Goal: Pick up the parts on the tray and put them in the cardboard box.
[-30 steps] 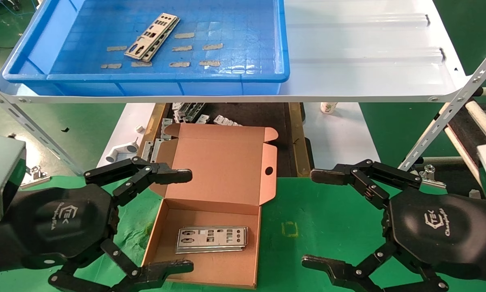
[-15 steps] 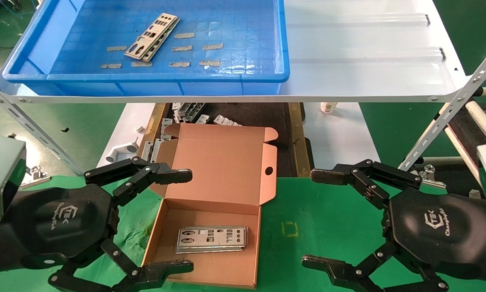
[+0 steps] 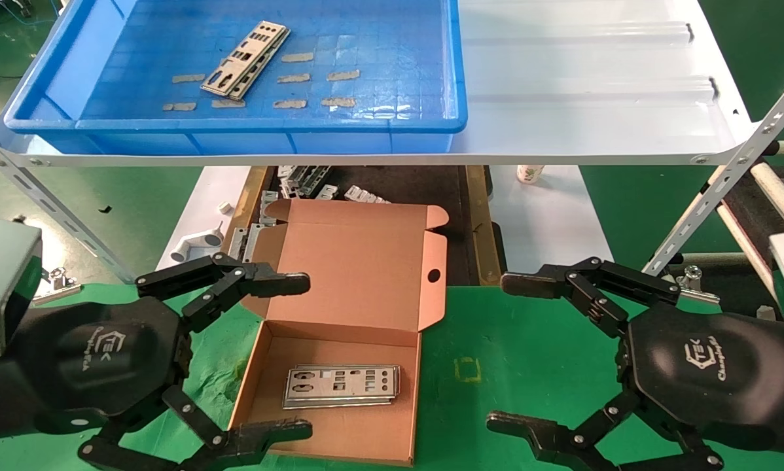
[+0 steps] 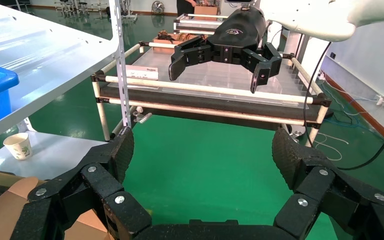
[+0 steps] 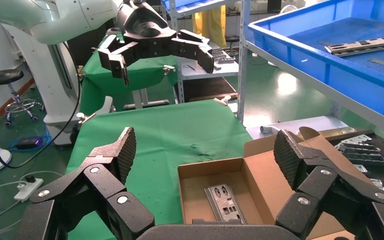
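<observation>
Parts of punched silver metal lie stacked at a slant on the grid floor of the blue tray, among tan tape patches, on the raised white shelf. Below, the cardboard box sits open on the green bench, its lid leaning back, with more plates lying flat in its base. The left claw hangs wide open at the box's left edge, one finger over the lid and one over the front wall, holding nothing. The right claw hovers equally wide over bare green cloth, well right of the box. Nothing has shifted in the last second: both arms and every plate sit exactly as before.
</observation>
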### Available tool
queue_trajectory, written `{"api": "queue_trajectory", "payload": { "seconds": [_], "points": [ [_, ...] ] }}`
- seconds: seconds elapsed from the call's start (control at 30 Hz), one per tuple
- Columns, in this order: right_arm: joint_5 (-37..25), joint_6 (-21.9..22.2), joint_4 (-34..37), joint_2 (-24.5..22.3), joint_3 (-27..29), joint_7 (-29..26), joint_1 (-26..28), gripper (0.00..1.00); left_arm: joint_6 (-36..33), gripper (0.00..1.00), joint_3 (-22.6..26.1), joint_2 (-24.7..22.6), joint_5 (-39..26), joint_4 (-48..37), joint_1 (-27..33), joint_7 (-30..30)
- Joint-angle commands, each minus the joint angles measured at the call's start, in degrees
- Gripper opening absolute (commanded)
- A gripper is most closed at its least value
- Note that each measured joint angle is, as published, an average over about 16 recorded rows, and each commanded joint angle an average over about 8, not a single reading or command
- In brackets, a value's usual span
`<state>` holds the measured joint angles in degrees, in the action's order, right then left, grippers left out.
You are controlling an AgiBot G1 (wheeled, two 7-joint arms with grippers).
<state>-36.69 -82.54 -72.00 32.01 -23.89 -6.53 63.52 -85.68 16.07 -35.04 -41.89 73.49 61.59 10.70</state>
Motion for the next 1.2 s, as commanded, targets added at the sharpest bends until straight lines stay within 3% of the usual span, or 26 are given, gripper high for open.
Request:
{"api": "queue_trajectory", "payload": {
  "seconds": [0.03,1.2],
  "points": [
    [0.0,0.0,0.0,0.0,0.0,0.0,0.0,1.0,0.0,1.0,0.0,0.0,0.0,0.0,0.0,0.0],
    [0.0,0.0,0.0,0.0,0.0,0.0,0.0,1.0,0.0,1.0,0.0,0.0,0.0,0.0,0.0,0.0]
  ]
}}
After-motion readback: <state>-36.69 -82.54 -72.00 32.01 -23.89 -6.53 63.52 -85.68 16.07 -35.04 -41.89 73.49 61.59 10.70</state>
